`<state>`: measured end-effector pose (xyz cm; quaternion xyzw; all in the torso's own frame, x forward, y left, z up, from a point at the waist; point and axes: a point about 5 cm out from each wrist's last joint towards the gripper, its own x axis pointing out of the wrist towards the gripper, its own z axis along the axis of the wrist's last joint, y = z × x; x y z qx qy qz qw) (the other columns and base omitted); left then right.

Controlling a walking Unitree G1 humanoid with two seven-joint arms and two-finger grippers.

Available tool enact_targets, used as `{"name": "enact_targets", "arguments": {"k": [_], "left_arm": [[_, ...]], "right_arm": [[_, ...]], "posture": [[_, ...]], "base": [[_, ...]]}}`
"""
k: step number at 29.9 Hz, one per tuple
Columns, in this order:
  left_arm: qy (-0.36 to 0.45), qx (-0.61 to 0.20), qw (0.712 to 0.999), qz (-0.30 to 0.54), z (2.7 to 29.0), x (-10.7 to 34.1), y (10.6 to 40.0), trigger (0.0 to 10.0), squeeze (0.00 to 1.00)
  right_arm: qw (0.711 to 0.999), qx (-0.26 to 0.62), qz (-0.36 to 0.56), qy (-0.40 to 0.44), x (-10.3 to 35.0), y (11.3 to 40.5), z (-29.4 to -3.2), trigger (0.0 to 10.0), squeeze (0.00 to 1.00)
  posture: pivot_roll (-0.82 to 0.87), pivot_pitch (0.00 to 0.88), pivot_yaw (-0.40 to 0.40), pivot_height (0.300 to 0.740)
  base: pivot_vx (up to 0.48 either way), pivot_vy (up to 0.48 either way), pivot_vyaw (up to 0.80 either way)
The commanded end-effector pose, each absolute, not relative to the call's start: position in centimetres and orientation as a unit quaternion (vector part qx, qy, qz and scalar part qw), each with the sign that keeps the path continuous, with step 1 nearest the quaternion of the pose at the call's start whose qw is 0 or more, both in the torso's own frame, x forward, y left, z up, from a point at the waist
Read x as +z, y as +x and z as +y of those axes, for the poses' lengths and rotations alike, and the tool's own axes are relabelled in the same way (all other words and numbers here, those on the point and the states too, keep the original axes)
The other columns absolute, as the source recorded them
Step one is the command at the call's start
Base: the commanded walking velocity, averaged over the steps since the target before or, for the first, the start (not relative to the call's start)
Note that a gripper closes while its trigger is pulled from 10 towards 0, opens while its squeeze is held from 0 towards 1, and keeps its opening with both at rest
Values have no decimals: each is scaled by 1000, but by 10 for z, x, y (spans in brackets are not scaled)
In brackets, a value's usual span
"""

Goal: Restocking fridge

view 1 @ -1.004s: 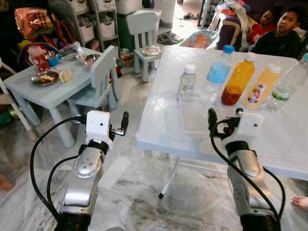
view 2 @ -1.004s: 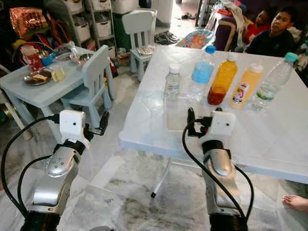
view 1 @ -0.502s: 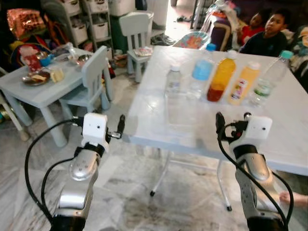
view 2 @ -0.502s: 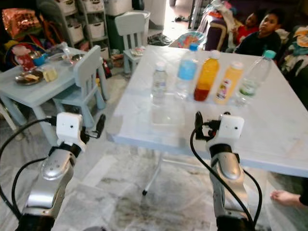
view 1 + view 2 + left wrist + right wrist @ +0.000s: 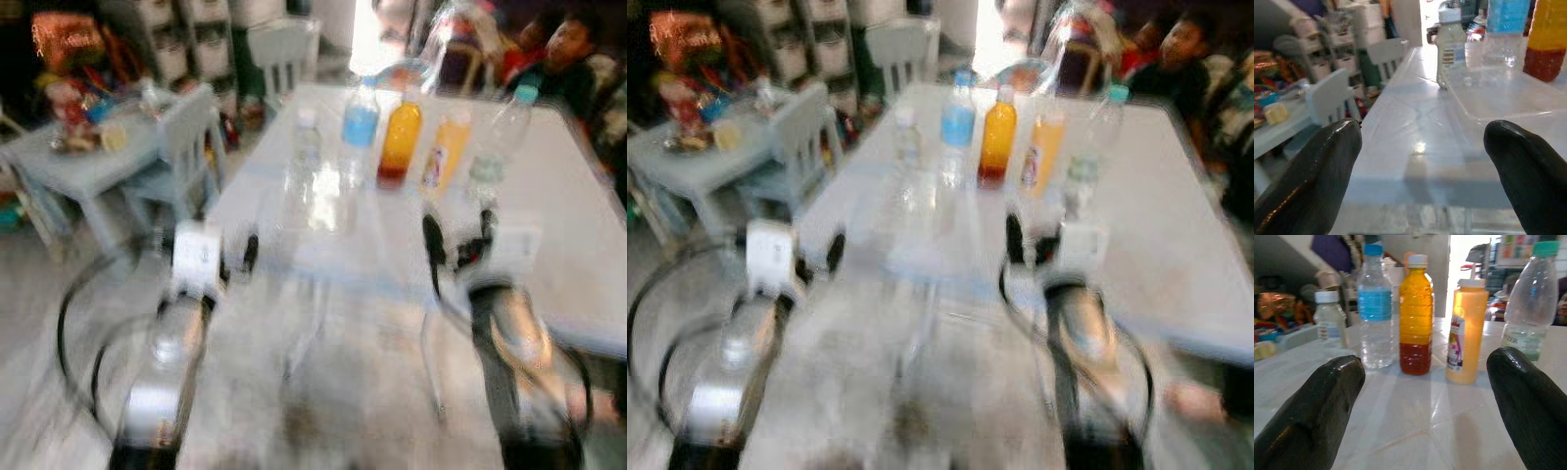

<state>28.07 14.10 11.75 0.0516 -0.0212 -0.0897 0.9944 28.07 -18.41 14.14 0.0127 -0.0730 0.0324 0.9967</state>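
Note:
The head views are blurred. Five bottles stand in a row on the white table point(image 5: 578, 225): a small clear one point(image 5: 306, 147), a blue-labelled water bottle point(image 5: 360, 122), an orange juice bottle point(image 5: 400, 142) with red at its base, a yellow-orange bottle point(image 5: 446, 152) and a clear teal-capped bottle point(image 5: 495, 137). A clear plastic tray point(image 5: 1508, 95) lies in front of them. My left gripper point(image 5: 245, 257) hangs open by the table's near left corner. My right gripper point(image 5: 1425, 396) is open over the near edge, facing the bottles, with nothing between its fingers.
A low light-blue children's table point(image 5: 88, 162) with dishes and a small chair point(image 5: 186, 147) stand to the left. Another small chair point(image 5: 279, 49) and storage shelves are behind. A person point(image 5: 568, 39) sits beyond the table's far right corner. Marble floor lies below.
The whole picture has shifted and blurred, so the camera is moving; the table and bottles now sit more centred. Both arms keep the same raised pose with open fingers.

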Motion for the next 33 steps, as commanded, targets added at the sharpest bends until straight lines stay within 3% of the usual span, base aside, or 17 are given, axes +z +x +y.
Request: {"name": "enact_targets", "arguments": {"k": [1,9,33], "left_arm": [[60,-81,995,-22,149,119,280,10000,0],[62,-45,997,-29,167,119,270,10000,0],[51,-49,996,-53,162,129,280,10000,0]], "right_arm": [[995,44,-88,19,149,281,-179,10000,0],[994,44,-97,10,149,275,-174,10000,0],[997,24,-67,-14,140,278,-168,10000,0]], "posture": [[23,26,3,740],[23,18,13,740],[11,12,15,740]], "base": [[0,0,738],[0,0,263],[322,0,0]]}}
